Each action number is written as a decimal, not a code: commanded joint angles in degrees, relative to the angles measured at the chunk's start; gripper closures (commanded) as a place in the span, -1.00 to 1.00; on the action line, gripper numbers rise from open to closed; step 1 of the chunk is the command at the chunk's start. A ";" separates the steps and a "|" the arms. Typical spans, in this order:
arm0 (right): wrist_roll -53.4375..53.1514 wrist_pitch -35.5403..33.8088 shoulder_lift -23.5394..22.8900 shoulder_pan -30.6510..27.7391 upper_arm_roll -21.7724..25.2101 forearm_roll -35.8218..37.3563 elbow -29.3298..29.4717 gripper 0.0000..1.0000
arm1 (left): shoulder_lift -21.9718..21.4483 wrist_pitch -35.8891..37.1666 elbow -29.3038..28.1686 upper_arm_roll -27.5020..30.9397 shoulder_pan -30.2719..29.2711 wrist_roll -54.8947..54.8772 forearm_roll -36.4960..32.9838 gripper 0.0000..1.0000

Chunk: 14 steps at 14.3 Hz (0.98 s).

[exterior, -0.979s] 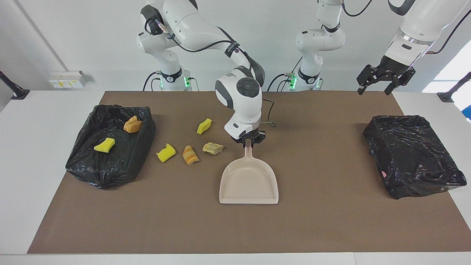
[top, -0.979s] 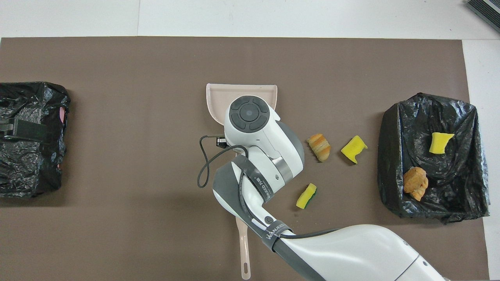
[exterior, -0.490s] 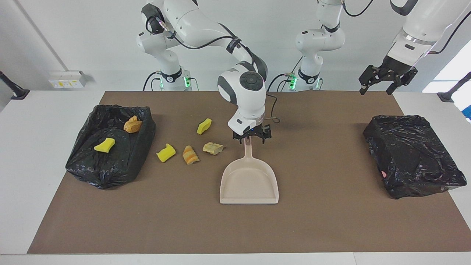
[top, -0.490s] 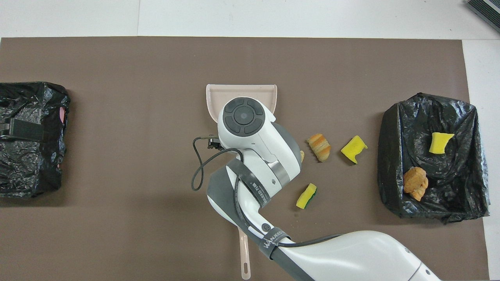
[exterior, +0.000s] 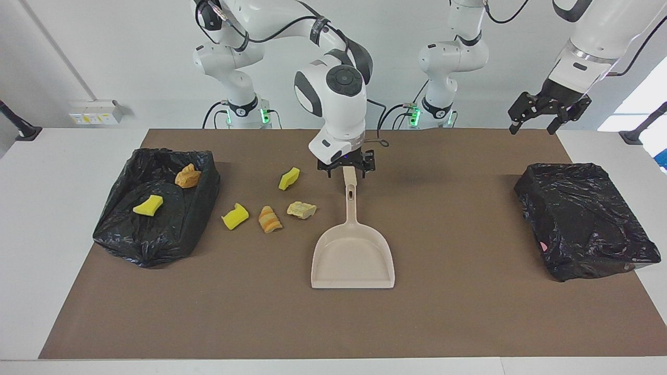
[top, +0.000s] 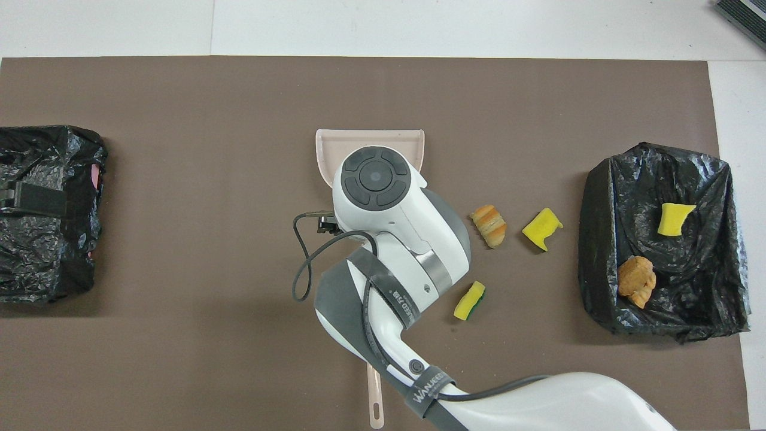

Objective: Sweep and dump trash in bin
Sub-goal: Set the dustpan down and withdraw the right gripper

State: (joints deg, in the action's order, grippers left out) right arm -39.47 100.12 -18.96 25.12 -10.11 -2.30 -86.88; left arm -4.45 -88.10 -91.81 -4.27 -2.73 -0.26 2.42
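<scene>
Facing view: high camera across the bench [exterior: 78, 208] from the robots, looking back at them and down; arm bases along the top edge, whole brown mat [exterior: 469, 312] in frame, moderately distant.

Overhead view: camera high above the robots' end, aimed forward and steeply down; right arm enters from the bottom edge; closer framing.

Shared area: mat, beige dustpan [exterior: 353, 258] [top: 335, 146], both black-lined bins [exterior: 156, 208] [top: 664, 239]. Views are half a turn apart.
</scene>
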 commanded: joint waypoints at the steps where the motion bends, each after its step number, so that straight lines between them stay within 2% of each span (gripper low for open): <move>1: 0.98 -1.42 7.25 -0.25 -0.61 -1.83 -9.24 -1.00 | -0.56 -0.40 -0.56 -0.30 -0.61 -0.61 -0.05 -1.00; 4: 0.80 0.15 12.61 1.51 -0.87 -5.50 -18.20 -1.00 | -0.56 -0.31 -0.56 -0.30 -0.69 -0.70 -0.05 -1.00; 9: 1.13 13.67 22.89 5.55 -0.96 -11.22 -36.58 -1.00 | -0.56 -0.40 -0.56 -0.30 -0.69 -0.70 -0.05 -1.00; 14: 0.80 22.11 23.70 10.55 -1.05 -12.29 -43.19 -1.00 | -0.56 -0.58 -0.56 -0.30 -0.69 -0.79 -0.05 -1.00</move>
State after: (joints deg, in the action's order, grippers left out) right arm -39.39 117.83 3.20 34.21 -11.25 -12.96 -126.02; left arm -4.45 -88.12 -91.81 -4.27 -2.73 -0.27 2.42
